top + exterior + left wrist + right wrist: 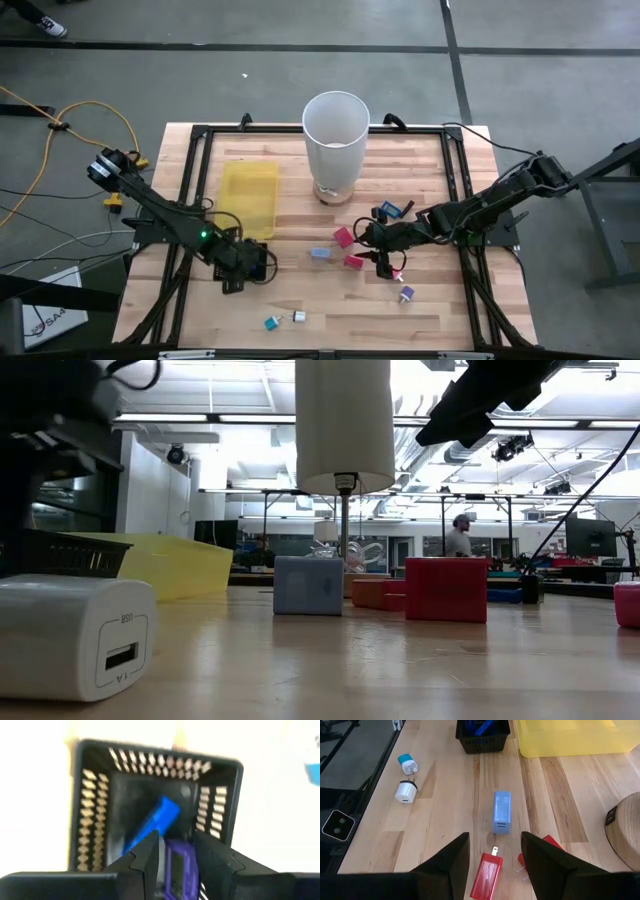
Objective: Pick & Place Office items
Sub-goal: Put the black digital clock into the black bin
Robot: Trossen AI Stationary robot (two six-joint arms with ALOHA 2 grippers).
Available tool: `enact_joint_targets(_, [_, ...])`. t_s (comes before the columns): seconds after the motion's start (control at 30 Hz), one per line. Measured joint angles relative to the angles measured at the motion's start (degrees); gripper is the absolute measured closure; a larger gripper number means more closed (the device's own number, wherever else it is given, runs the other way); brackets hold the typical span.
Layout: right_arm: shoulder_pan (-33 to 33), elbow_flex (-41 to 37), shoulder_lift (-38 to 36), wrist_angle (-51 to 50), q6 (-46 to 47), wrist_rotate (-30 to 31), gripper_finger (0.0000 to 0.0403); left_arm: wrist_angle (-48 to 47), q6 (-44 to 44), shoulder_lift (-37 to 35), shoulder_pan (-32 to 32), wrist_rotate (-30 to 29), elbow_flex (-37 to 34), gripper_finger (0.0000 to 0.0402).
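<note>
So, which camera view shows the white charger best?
The low view: the white charger fills the near left corner, its port facing the camera. The right wrist view shows it small beside the teal charger. The high view gives only a speck. The left wrist view does not show it.

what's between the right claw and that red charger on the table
Nothing visible. In the right wrist view the red charger lies on bare wood just ahead of the right claw, in line with the gap between its open fingers. The light blue charger lies farther on, beyond it, and another red piece sits off to one side.
</note>
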Motion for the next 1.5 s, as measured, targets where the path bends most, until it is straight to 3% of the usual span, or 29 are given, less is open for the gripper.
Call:
enact_joint_targets(0.3, [0.0, 0.0, 0.0, 0.0, 0.0, 0.0, 0.0238, 7.6, 10.5, -3.0, 7.2, -0.3, 0.0, 0.0284])
enact_joint_targets(0.8, [0.0, 0.0, 0.0, 0.0, 0.0, 0.0, 0.0238, 30.9, 35.4, -3.0, 15.6, -0.1, 0.0, 0.0284])
enact_joint_targets(1.07, [0.0, 0.0, 0.0, 0.0, 0.0, 0.0, 0.0238, 42.0, 41.0, -3.0, 17.4, -0.1, 0.0, 0.0284])
enact_joint_targets(1.5, [0.0, 0.0, 0.0, 0.0, 0.0, 0.0, 0.0238, 44.0, 41.0, -2.9, 18.9, -0.1, 0.0, 0.0284])
